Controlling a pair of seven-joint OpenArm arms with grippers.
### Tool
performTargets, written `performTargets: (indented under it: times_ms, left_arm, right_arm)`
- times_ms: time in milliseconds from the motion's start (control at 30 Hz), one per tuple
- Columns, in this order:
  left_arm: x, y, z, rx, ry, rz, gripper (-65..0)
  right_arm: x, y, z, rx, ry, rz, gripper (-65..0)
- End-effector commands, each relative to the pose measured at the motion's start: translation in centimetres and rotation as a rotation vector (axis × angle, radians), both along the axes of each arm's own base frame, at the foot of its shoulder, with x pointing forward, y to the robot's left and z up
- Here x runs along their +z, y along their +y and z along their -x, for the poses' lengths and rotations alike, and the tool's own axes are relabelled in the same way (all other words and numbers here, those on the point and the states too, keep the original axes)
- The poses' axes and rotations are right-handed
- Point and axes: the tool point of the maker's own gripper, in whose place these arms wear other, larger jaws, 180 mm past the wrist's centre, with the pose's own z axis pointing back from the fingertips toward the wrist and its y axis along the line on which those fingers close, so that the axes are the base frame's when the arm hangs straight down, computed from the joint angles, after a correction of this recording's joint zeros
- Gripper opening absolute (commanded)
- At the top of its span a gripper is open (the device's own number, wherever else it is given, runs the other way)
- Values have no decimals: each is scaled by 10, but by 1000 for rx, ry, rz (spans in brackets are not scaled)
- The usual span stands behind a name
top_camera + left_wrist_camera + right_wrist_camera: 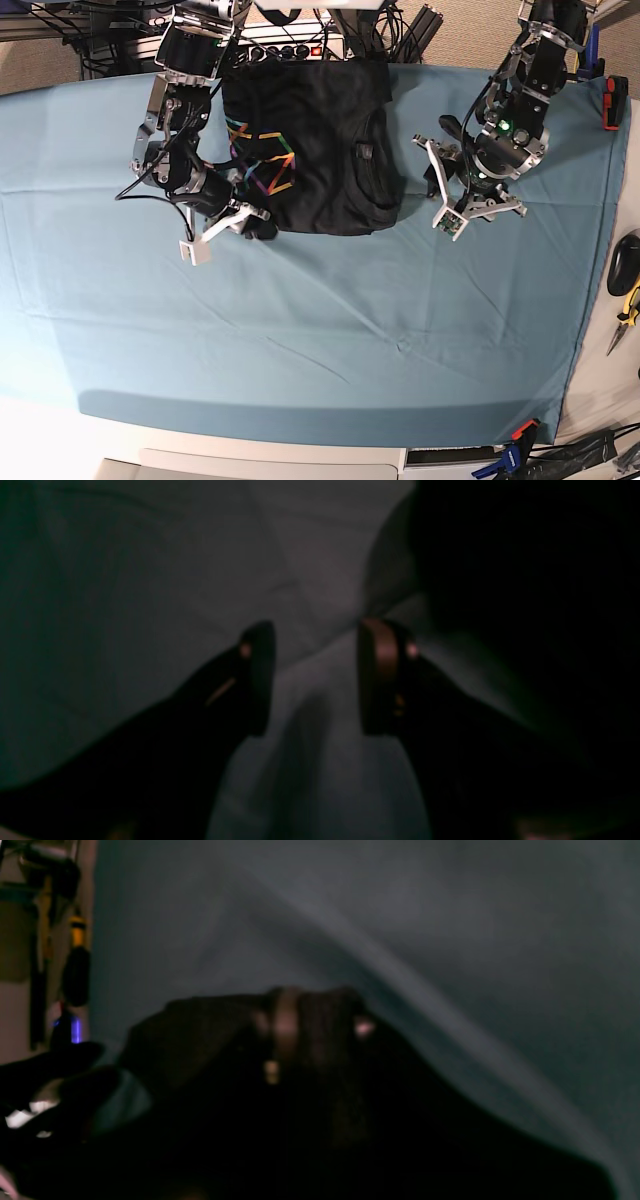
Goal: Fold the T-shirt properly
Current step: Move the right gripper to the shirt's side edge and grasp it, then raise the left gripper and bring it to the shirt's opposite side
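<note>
My right gripper (312,1032) has its fingers drawn together on a dark fold of the T-shirt (310,150) — in the right wrist view black cloth bunches between and around the pads, with the teal table cloth (320,330) stretching away behind it. From the base view this gripper sits at the shirt's lower corner on that view's left, just beside the rainbow line graphic (262,165).

My left gripper (316,677) stands with its jaws well apart, nothing between them — only pale cloth below, and a dark mass at the frame's right edge. In the base view it hangs over bare cloth, near the shirt's edge on that view's right but not touching it.

The shirt lies partly folded at the far middle of the table, graphic showing. Pliers (628,305) lie off the table's edge.
</note>
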Motion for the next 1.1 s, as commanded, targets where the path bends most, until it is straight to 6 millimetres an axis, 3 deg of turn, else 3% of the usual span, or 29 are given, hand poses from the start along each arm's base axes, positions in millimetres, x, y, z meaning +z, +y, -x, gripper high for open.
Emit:
performTargets:
  times_ms: [0, 33, 133, 267, 400, 500, 633, 733, 1067]
  left_arm:
    - [21, 2, -14, 12, -62, 39, -371]
    - [26, 4, -16, 24, -56, 77, -371]
    - [37, 10, -16, 40, 2, 218, -371]
    - [58, 37, -9, 64, 26, 372, -371]
    - [62, 73, 11, 124, 73, 417, -371]
    - [50, 78, 37, 146, 158, 460, -371]
    - [28, 53, 87, 81, 316, 552, -371]
    - [17, 34, 114, 50, 400, 603, -371]
    - [0, -33, 149, -54, 523, 693, -371]
  right_arm:
    - [9, 0, -7, 5, -32, 2, -623]
    - [9, 0, -7, 5, -31, 5, -650]
    - [6, -2, -6, 6, -24, 28, -650]
    - [2, -6, -5, 5, -15, 60, -650]
    - [3, -6, -6, 2, -19, 59, -650]
    - [3, -6, -6, 1, -21, 59, -650]
    - [3, -7, -7, -1, -24, 59, -650]
    - [3, -8, -7, -1, -23, 63, -650]
    - [0, -11, -6, -1, -16, 86, -650]
